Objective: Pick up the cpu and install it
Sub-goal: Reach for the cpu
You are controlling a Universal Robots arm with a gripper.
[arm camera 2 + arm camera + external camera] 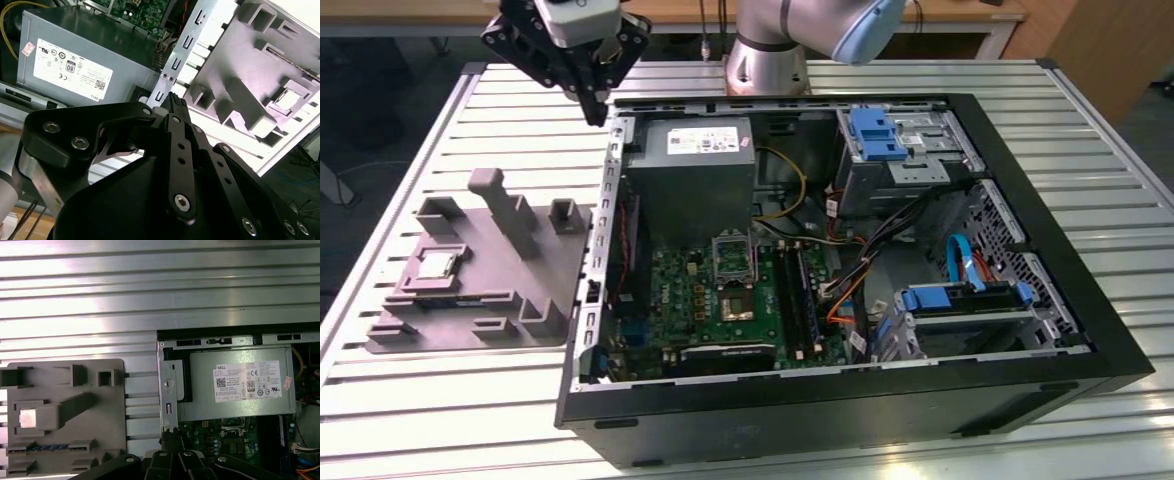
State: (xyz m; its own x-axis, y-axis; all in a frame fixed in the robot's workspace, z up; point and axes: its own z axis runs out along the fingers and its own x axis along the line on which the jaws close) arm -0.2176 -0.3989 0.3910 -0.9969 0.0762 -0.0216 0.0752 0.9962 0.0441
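Bright even light, strong glare on slatted table (150,290), washed-out fixture (250,85), shadowed computer case (827,415) interior

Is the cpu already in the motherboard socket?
No, the cpu rests on the grey fixture, outside the computer case.

White printed label (248,381) on grey power supply (205,402) — square code, small certification marks

Open black computer case (827,415) on slatted metal table (1107,140), grey power supply (694,175) inside, blue drive brackets (874,133).
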